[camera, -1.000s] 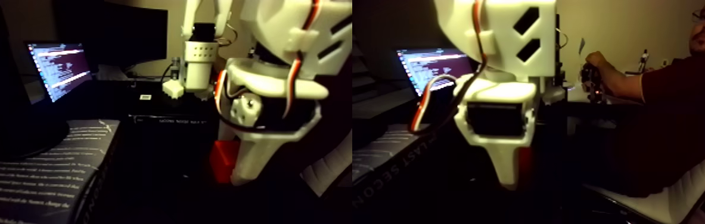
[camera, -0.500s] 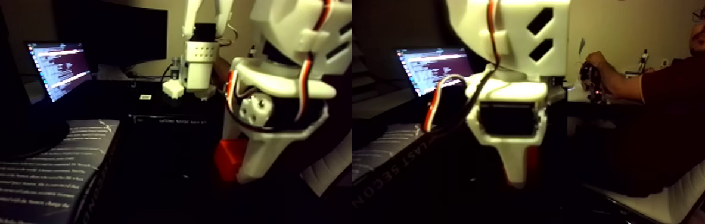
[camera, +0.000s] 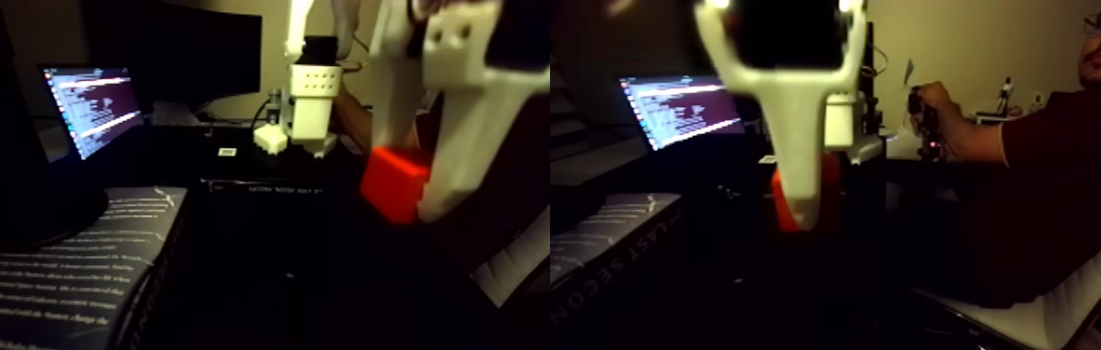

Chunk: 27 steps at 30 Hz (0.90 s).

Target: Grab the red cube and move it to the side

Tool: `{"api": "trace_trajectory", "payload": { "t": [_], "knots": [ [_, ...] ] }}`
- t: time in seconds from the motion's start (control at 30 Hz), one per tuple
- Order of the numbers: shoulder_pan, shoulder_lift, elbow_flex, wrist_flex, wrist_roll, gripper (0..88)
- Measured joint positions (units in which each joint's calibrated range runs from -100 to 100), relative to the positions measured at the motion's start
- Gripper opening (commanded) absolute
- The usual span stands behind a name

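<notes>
Now your gripper (camera: 413, 200) pinches the red cube (camera: 393, 184), which hangs in the air well above the dark table (camera: 297, 289). In the left half of the fixed view the cube sticks out to the left of the white finger (camera: 464, 158); in the right half it peeks from behind it. I judge the next move is further up.

Low table-level side-by-side pair, close behind hand (camera: 409, 200)
</notes>
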Motion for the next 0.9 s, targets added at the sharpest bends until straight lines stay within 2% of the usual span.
{"api": "trace_trajectory", "payload": {
  "t": [0.23,0.43,0.67,0.9],
  "knots": [
    [0.3,-6.1,-1.0,4.7,1.5,3.8],
    [4.3,-13.0,-1.0,8.9,4.7,3.8],
    [13.3,-17.2,-1.0,10.1,10.4,3.8],
    [21.5,-17.3,-0.8,7.5,14.2,3.8]
  ]
}}
